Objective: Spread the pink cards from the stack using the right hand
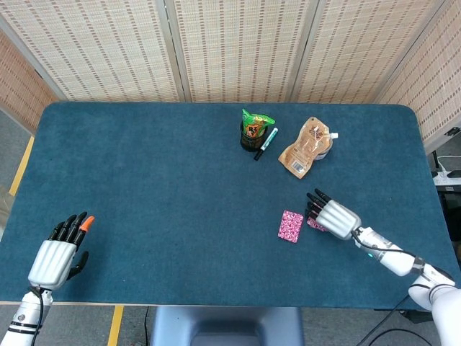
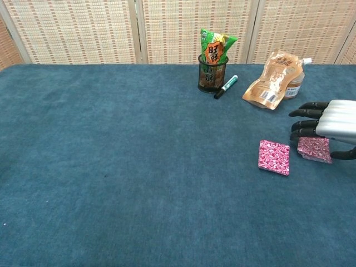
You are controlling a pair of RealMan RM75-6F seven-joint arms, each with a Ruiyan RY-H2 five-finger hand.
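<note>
A single pink patterned card (image 1: 290, 225) (image 2: 273, 157) lies flat on the blue table. Just right of it sits the pink card stack (image 2: 313, 150), mostly hidden under my right hand in the head view, with only an edge of the stack (image 1: 312, 223) showing. My right hand (image 1: 333, 216) (image 2: 332, 119) hovers palm-down over the stack, its dark fingers (image 2: 304, 123) stretched out and apart above the stack's far edge, holding nothing. I cannot tell whether they touch the cards. My left hand (image 1: 54, 257) rests open near the front left edge, out of the chest view.
A black cup with a green snack packet (image 1: 253, 130) (image 2: 213, 64) and a marker (image 1: 265, 143) (image 2: 226, 86) stand at the back centre. A tan pouch (image 1: 306, 148) (image 2: 273, 80) lies right of them. One finger of my left hand has an orange tip.
</note>
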